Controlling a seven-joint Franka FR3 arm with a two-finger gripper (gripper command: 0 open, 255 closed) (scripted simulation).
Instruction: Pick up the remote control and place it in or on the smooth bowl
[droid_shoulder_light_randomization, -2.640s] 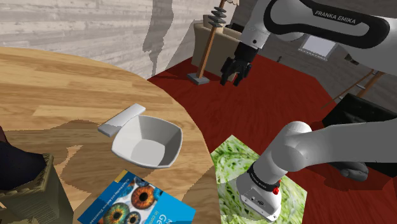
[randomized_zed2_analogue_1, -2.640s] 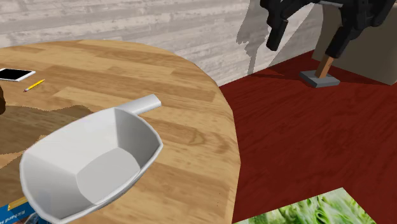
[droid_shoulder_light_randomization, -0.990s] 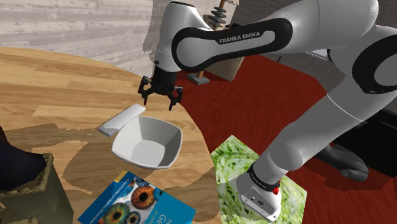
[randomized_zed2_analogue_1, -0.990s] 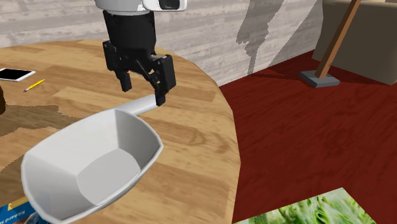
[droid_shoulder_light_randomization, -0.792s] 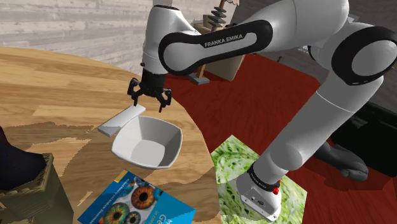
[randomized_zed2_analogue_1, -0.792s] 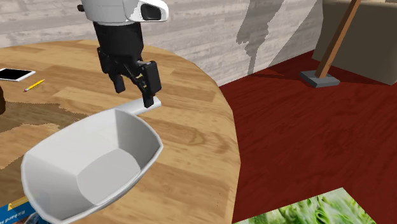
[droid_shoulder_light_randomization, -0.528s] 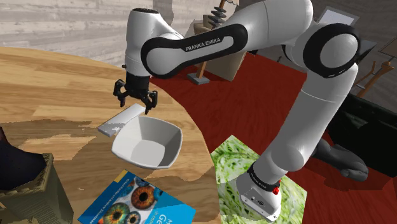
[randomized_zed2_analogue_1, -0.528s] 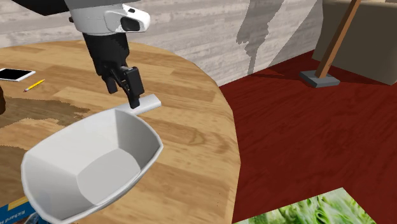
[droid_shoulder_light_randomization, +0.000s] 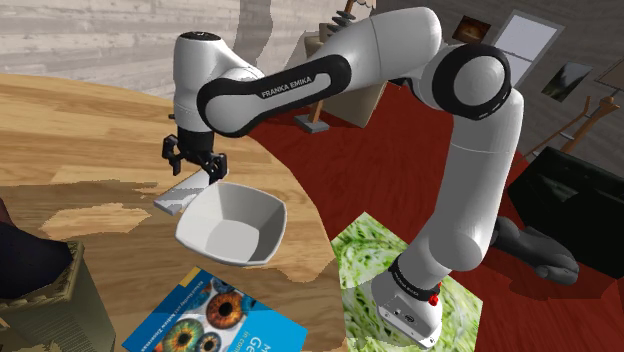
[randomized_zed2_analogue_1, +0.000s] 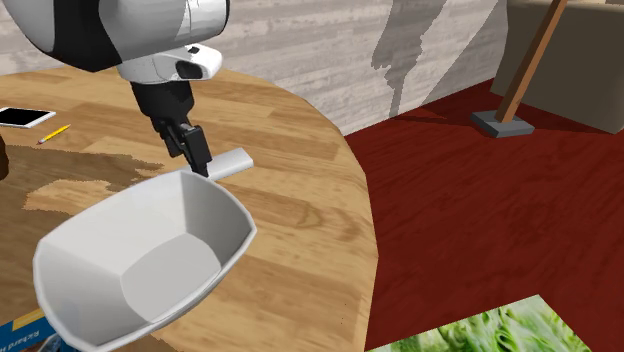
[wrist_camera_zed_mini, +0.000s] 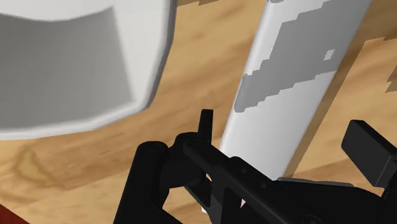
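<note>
White, long, flat remote control (wrist_camera_zed_mini: 289, 89)

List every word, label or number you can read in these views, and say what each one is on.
"FRANKA EMIKA": white letters on the black link of the arm, in the shoulder view.
Book with eyes on its cover: a large white "G" starts the title, and the rest is cut off by the picture's edge.
Nothing else is legible.
</note>
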